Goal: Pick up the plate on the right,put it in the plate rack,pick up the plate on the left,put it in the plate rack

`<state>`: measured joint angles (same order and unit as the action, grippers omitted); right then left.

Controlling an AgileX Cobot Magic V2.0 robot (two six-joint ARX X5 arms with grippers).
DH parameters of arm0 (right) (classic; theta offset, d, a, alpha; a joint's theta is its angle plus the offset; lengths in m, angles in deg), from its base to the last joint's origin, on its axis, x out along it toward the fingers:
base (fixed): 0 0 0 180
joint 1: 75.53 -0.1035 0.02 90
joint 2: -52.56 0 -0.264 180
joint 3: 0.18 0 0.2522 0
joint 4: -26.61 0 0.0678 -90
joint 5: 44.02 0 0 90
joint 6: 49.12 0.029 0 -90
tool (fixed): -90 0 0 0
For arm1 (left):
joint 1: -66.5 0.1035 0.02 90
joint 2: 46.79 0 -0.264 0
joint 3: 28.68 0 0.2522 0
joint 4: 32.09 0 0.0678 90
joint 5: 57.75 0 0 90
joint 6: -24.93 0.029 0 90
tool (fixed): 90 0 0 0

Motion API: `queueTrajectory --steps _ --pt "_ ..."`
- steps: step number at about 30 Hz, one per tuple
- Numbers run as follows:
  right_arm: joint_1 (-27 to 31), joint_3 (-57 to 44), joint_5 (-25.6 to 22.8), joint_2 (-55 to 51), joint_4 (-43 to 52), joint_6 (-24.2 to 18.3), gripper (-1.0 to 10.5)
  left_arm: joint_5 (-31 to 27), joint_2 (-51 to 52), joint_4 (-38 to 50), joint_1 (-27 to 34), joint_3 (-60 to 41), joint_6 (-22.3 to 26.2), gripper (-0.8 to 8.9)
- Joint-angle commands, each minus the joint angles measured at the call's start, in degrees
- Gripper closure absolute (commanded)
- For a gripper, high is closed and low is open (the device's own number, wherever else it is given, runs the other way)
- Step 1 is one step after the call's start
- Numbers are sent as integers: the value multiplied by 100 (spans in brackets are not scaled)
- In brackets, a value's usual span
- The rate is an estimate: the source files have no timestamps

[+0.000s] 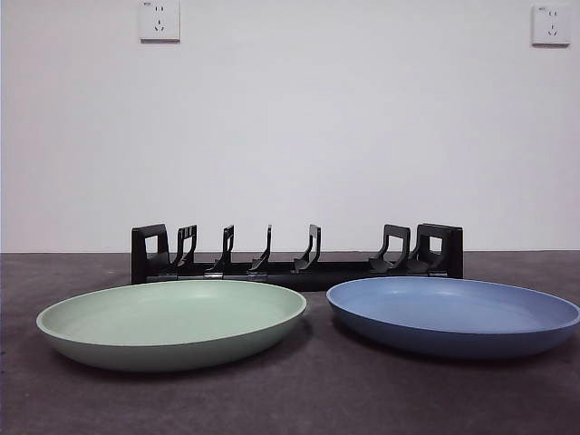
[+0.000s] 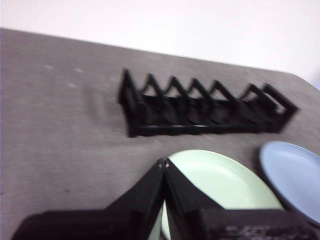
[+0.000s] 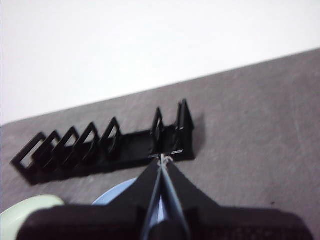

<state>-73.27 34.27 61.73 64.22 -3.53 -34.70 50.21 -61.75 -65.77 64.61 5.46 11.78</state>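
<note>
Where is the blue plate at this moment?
In the front view the blue plate lies flat on the table's right side, beside the green plate without touching it, just in front of the plate rack's right end.

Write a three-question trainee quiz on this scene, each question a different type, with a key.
1. True or false: the blue plate already stands in the plate rack.
2. Multiple choice: in the front view, which plate lies on the left? A. the green plate B. the blue plate C. neither
3. Fill in: the fingers of the left gripper and the right gripper are both ____.

Key: 1. false, it lies flat on the table in front of the rack. 2. A. 3. shut.
</note>
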Motion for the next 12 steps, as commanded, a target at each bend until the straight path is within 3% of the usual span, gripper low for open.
queueTrajectory --steps 1,7,12 --pt "2 636 221 455 -433 -256 958 391 -334 -269 20 463 116 820" --pt "2 2122 586 1497 -1978 -986 958 1213 -975 -1123 17 1475 553 820" --pt "0 3141 597 2240 -3239 -1392 958 1515 -1303 -1871 -26 2236 1078 820"
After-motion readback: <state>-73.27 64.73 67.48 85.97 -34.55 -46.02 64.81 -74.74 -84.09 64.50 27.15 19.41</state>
